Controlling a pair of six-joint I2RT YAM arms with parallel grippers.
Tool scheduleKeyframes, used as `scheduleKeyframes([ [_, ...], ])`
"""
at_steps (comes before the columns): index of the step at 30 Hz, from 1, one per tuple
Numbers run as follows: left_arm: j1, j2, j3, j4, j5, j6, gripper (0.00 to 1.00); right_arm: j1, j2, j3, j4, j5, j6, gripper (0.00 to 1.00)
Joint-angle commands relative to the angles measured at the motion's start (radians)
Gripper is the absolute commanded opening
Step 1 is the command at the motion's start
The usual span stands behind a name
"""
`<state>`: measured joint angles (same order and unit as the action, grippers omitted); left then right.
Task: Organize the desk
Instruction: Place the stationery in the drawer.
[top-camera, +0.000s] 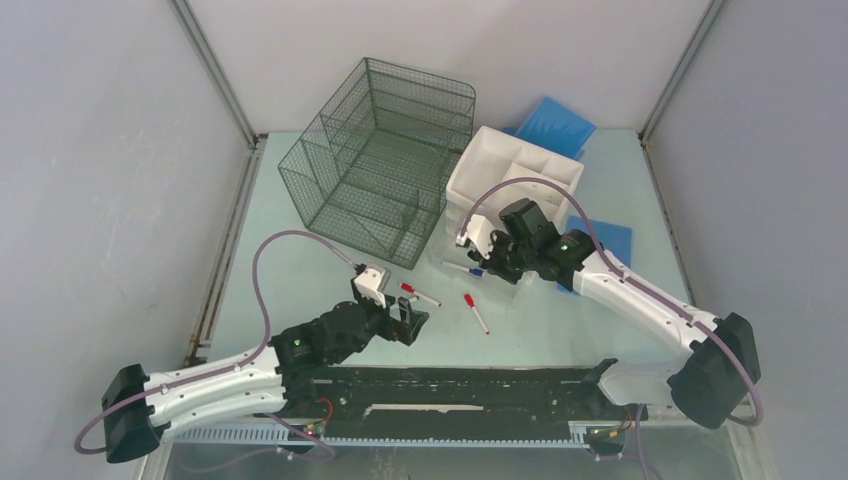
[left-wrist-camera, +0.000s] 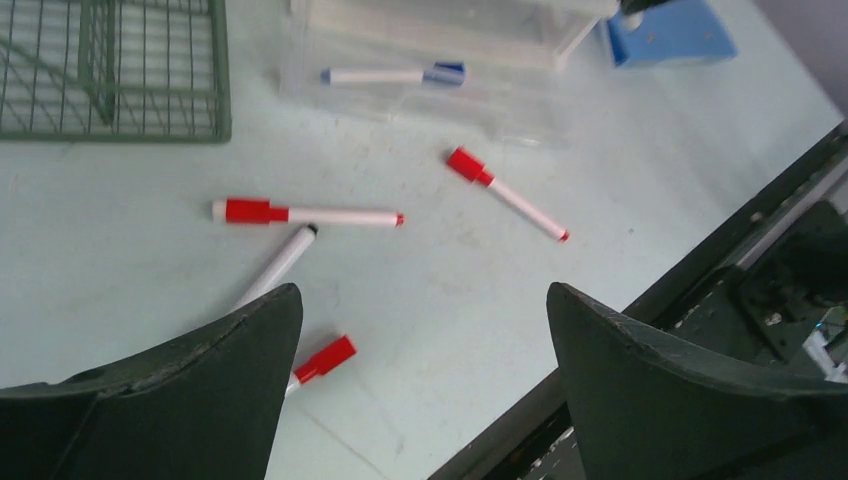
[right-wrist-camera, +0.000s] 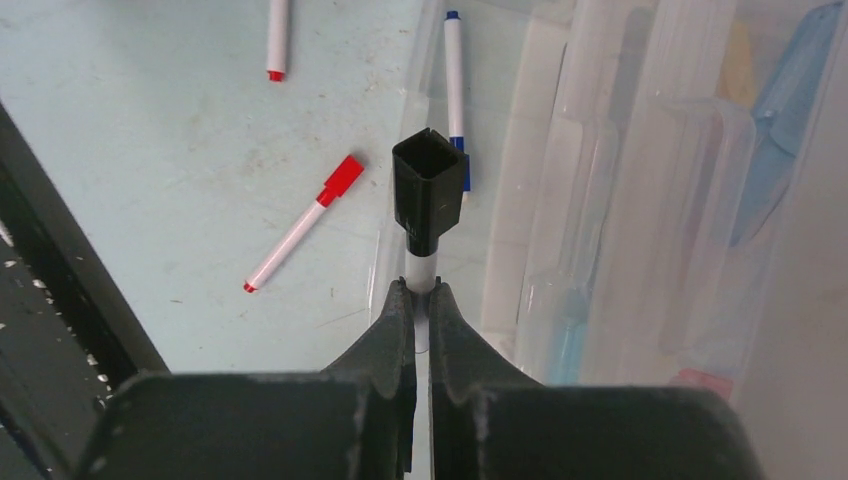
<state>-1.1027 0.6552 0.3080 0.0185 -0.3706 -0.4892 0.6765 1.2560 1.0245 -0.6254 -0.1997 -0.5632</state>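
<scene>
pinching a black-capped marker (right-wrist-camera: 428, 195), right gripper (right-wrist-camera: 421, 300) is closed; left gripper (left-wrist-camera: 420, 295) gapes wide above desk (left-wrist-camera: 120, 190).

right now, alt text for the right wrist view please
The right gripper is shut on a black-capped marker, next to a clear plastic drawer unit. A red-capped marker lies on the pale green desk at the left of the view.
</scene>
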Motion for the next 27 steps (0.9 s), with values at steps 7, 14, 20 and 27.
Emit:
scheduleKeyframes([
  [7, 0.006, 0.020, 0.024, -0.153, 0.002, -0.063, 1.00, 0.048, 0.068, 0.043, 0.011, 0.163, -0.019, 0.09],
  [14, 0.007, 0.024, 0.014, -0.161, 0.012, -0.100, 1.00, 0.049, 0.079, 0.042, 0.021, 0.190, -0.006, 0.23],
  [20, 0.008, 0.048, 0.024, -0.181, 0.029, -0.112, 1.00, 0.049, 0.074, 0.042, 0.021, 0.181, 0.000, 0.42],
  [27, 0.035, 0.101, 0.035, -0.214, 0.082, -0.142, 1.00, 0.044, 0.032, 0.045, -0.017, 0.034, -0.018, 0.51],
])
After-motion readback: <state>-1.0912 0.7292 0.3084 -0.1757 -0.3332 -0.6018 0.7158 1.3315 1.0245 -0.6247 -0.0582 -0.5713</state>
